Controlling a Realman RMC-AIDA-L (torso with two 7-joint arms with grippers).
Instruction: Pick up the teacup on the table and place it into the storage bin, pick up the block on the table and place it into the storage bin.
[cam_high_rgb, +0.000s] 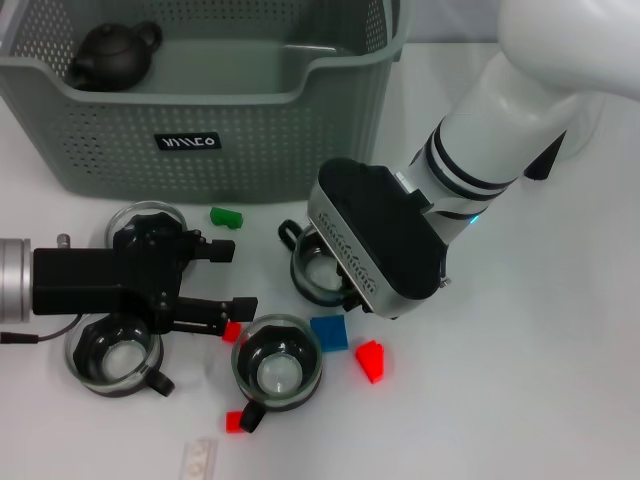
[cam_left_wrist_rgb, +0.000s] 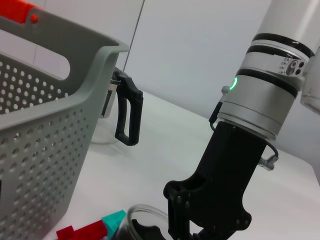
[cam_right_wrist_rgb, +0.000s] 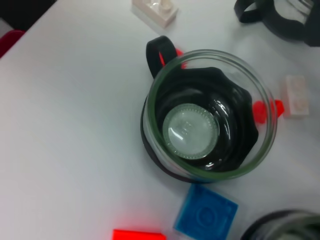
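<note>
R gripper (cam_high_rgb: 335, 280) low over teacup (cam_high_rgb: 318, 268), L gripper (cam_high_rgb: 225, 290) parked

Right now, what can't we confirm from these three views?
- Right gripper: head view, its own black body covers the fingertips, so grip on the teacup beneath is unknown.
- That teacup: partly hidden under the same gripper.
- Left gripper: open, but the red block by its lower finger is partly hidden.
- Storage bin: head view, top edge crops the back; only a dark teapot shows inside.

White table (cam_high_rgb: 520, 400), pale wall (cam_left_wrist_rgb: 200, 45)
</note>
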